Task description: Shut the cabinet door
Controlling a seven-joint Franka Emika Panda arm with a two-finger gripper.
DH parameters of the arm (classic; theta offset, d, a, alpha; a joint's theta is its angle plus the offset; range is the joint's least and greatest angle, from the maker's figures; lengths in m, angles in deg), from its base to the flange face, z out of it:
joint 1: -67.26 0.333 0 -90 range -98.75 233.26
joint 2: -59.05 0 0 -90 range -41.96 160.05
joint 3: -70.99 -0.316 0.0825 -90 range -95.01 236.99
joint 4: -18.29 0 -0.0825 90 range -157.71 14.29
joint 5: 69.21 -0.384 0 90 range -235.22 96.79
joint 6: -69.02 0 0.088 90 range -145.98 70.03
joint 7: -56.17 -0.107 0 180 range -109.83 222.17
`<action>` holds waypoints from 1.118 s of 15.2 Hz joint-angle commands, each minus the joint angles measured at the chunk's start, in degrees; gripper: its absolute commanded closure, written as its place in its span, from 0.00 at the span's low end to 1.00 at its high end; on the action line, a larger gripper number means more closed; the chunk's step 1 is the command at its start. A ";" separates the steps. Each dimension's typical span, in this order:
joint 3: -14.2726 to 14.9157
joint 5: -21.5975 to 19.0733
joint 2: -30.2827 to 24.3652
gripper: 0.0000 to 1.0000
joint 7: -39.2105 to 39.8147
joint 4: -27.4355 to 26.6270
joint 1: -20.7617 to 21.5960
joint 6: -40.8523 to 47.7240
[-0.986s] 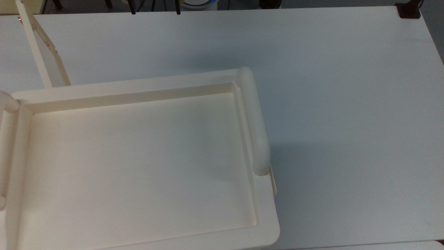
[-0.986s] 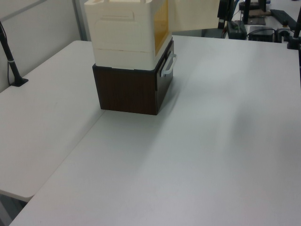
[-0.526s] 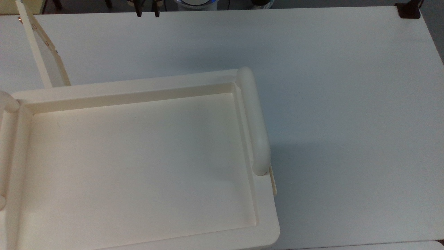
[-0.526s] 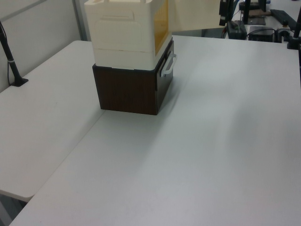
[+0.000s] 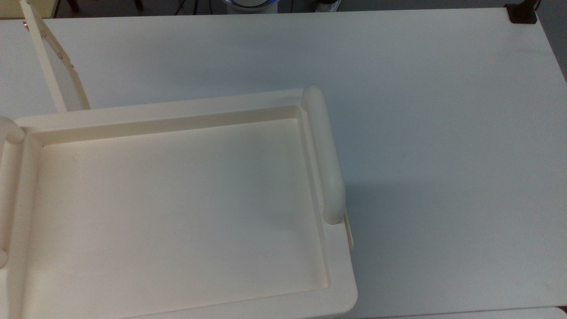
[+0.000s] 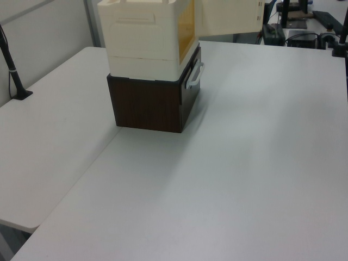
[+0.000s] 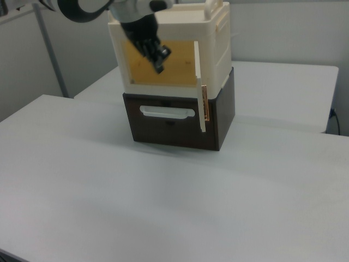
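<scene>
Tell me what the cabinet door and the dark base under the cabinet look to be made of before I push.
The cabinet door looks like thin moulded plastic, cream and matte: it is the same colour as the cabinet and slim edge-on. The dark base looks like wood or wood-grain laminate, brown with streaky grain; which of the two, I cannot tell. Its drawer handle appears to be white plastic.

White arm (image 7: 82,8), seemingly dark gripper (image 7: 158,57).

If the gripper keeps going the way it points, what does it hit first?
Judging by the right view, the gripper points down toward the table in front of the cabinet. Probably the table first; depth is unclear.
</scene>
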 commanded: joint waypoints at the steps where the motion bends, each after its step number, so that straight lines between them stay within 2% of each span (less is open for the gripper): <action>1: 3.86 -4.90 -0.64 1.00 -1.62 -0.22 -0.76 -5.81; 5: 6.68 -5.70 -0.03 1.00 -1.62 -0.74 -1.19 -12.75; 9: 6.86 -5.79 1.90 1.00 -1.09 -2.24 -2.60 -19.60; 14: 6.77 -5.52 8.67 1.00 -0.56 -2.59 -4.71 -28.66; 17: 6.77 -5.44 9.82 1.00 1.88 -3.03 -5.42 -29.03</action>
